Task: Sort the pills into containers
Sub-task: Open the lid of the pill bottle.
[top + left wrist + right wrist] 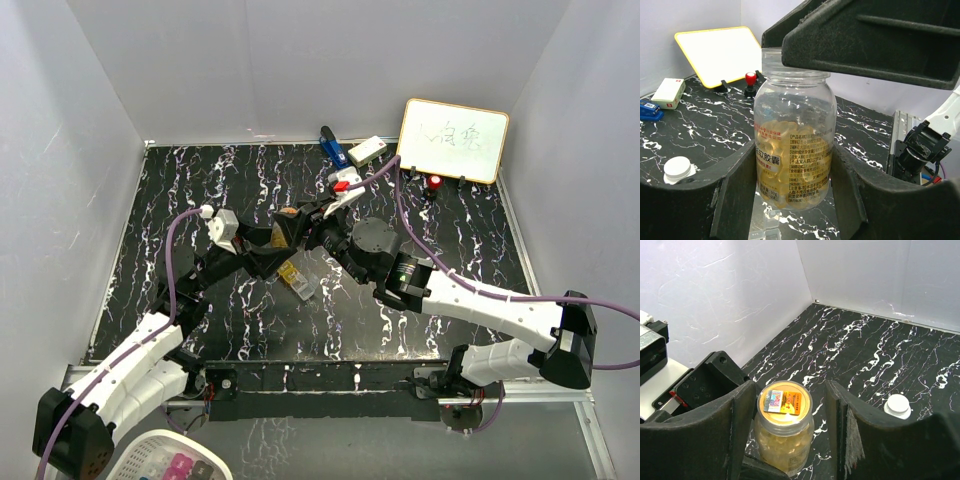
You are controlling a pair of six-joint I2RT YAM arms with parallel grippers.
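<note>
The golden-amber bottle, full of yellow capsules, stands upright between the two fingers of my left gripper, which is shut on its lower body. My right gripper hangs open around the bottle's capped top. Its left finger is at the cap and a gap shows on the right side. In the top view both grippers meet at the bottle mid-table. The small white round object stands close by and also shows in the right wrist view. The clear pill box with yellow sections lies just in front.
A whiteboard leans at the back right, with a small red-topped item before it. A blue object and a white block lie at the back. A white basket sits off the table, bottom left.
</note>
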